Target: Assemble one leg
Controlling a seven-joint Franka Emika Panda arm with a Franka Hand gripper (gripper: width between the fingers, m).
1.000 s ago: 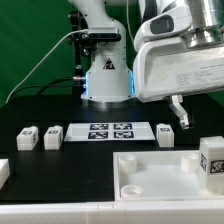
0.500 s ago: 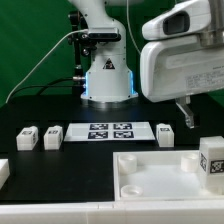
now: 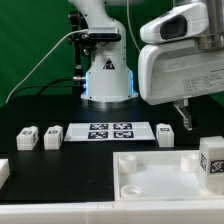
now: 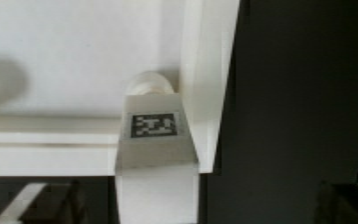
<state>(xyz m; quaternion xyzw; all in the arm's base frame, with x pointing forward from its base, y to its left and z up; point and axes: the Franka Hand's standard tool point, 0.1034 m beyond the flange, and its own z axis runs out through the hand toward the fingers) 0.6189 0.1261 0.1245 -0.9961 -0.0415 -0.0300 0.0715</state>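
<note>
**Pincer.** The pincer [image 3: 186,120] hangs in the air at the exterior view's right, under a bulky white wrist housing [image 3: 180,62]. Only one dark finger [image 3: 184,110] shows clearly. The jaws stand wide open, and nothing is seen held between them.

**Legs.** There are four small white blocks, each with a square marker.
- The first leg [image 3: 27,137] and second leg [image 3: 53,136] stand side by side on the black desk [image 3: 40,110], to the exterior view's left of the marker board [image 3: 110,131].
- The third leg [image 3: 165,133] stands just beside the board's other end. It is below the pincer and near it, but apart from it.
- The fourth leg [image 3: 212,160] stands upright on the large white panel [image 3: 160,178] at the exterior view's right edge.

**Wrist view.** A marked leg [image 4: 155,150] stands upright against the white panel's edge [image 4: 208,60], with a rounded recess just behind it. Which of the four it is cannot be confirmed.

**Surroundings.**
- The robot base [image 3: 106,75] stands behind the marker board.
- A cable [image 3: 40,60] runs off to the exterior view's left, in front of a green backdrop [image 3: 30,30].
- Another white part [image 3: 3,172] is cut off by the left edge.
- The wrist housing blocks sight of the pincer's upper part.
</note>
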